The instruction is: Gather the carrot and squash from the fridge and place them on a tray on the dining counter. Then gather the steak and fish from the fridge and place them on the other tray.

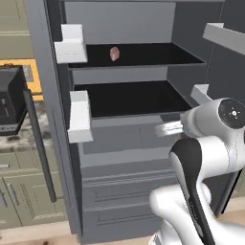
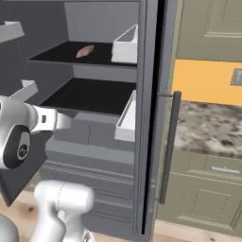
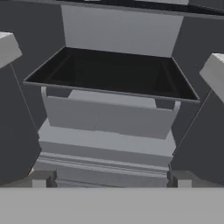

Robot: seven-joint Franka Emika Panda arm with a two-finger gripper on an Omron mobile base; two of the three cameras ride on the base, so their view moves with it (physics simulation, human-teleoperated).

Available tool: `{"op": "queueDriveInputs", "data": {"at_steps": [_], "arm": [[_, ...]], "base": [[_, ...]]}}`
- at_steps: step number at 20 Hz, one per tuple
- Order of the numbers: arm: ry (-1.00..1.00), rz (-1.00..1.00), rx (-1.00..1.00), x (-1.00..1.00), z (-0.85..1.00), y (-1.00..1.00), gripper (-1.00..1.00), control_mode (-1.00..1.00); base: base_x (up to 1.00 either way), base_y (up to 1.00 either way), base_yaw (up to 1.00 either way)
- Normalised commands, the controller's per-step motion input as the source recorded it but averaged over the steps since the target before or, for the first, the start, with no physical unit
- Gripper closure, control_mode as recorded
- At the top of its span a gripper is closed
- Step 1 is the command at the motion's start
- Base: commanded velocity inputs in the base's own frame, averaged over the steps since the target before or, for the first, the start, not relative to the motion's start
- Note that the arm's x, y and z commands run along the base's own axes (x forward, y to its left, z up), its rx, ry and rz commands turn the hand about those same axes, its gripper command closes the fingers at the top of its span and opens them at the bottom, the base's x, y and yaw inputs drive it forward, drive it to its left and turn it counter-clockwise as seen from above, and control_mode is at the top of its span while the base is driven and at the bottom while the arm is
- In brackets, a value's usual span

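Note:
The fridge (image 1: 119, 143) stands open in front of me. A small pinkish piece of meat (image 1: 114, 53), which looks like the steak (image 2: 85, 51), lies toward the back of the upper black shelf. The lower black shelf (image 3: 113, 72) is bare, and my gripper (image 3: 111, 180) faces it from in front, level with the drawers beneath. Its fingertips (image 3: 41, 178) stand wide apart with nothing between them, so it is open. In the base views my hand (image 1: 168, 128) reaches forward from the bent arm, well below the meat.
White door bins (image 1: 79, 117) hang on the open left door and more bins (image 2: 126, 118) on the right door, flanking the opening. A long dark door handle (image 2: 169, 146) projects on the right. A black appliance (image 1: 9, 103) sits on the left counter. Grey drawers (image 1: 119, 191) are below.

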Motion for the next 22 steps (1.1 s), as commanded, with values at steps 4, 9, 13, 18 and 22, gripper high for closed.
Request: {"op": "queueDriveInputs", "data": {"at_steps": [4,9,13,18,22], "arm": [[0.00,0.00,0.00,0.00,0.00,0.00,-1.00,1.00],[0.00,0.00,0.00,0.00,0.00,0.00,-1.00,1.00],[0.00,0.00,0.00,0.00,0.00,0.00,-1.00,1.00],[0.00,0.00,0.00,0.00,0.00,0.00,-1.00,1.00],[0.00,-0.01,0.01,0.10,0.02,0.14,-1.00,-1.00]], "base": [[0.53,0.23,-0.08],[0.54,0.23,-0.12],[0.57,0.31,-0.12],[0.57,0.38,-0.13],[0.22,0.22,-0.05]]}}
